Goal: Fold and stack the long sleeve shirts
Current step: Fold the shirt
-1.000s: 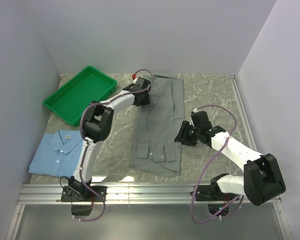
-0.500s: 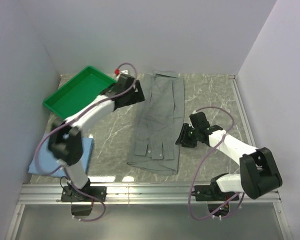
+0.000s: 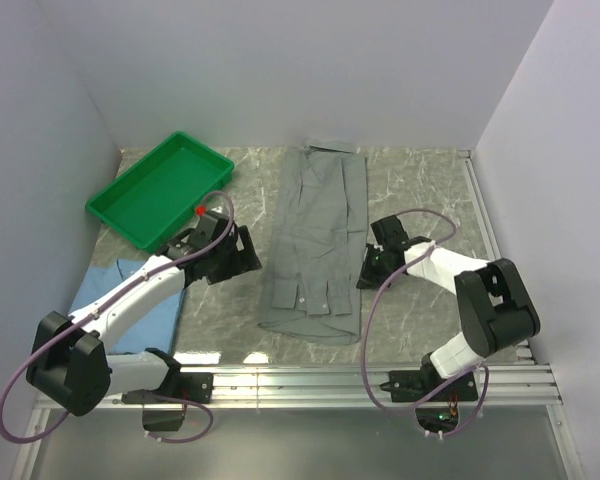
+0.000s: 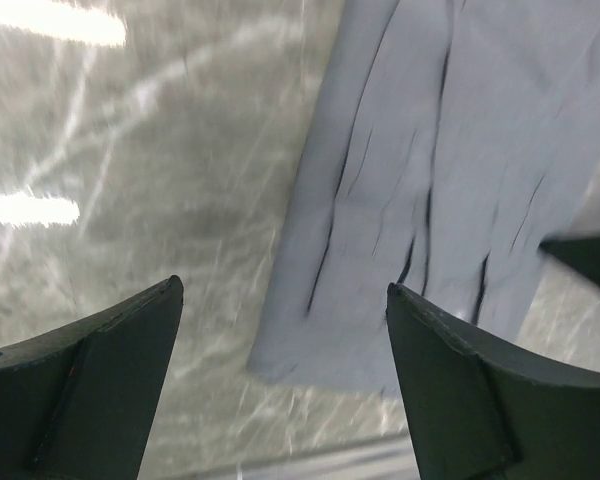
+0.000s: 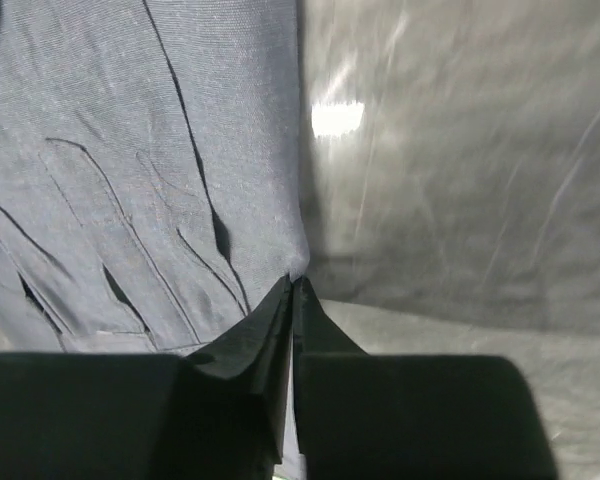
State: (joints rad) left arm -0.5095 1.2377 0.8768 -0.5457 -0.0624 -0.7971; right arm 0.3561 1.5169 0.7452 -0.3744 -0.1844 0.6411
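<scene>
Two shirts on the marble worktop (image 3: 420,190). At centre: grey shirt (image 3: 315,250), flat, collar toward 12 o'clock. At 10 o'clock: green tray (image 3: 160,185). At 8 o'clock: folded blue shirt (image 3: 152,322), partly under the left arm. At the grey shirt's 9 o'clock: left gripper (image 3: 242,255), spread wide, nothing held. At its 4 o'clock: right gripper (image 3: 363,278), closed, tips on the cloth's edge; pinch impossible to tell.

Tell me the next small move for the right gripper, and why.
Probably open the right gripper: it is shut on the right edge of the grey shirt, seemingly pinching it, while the left gripper hangs open to its left.
</scene>
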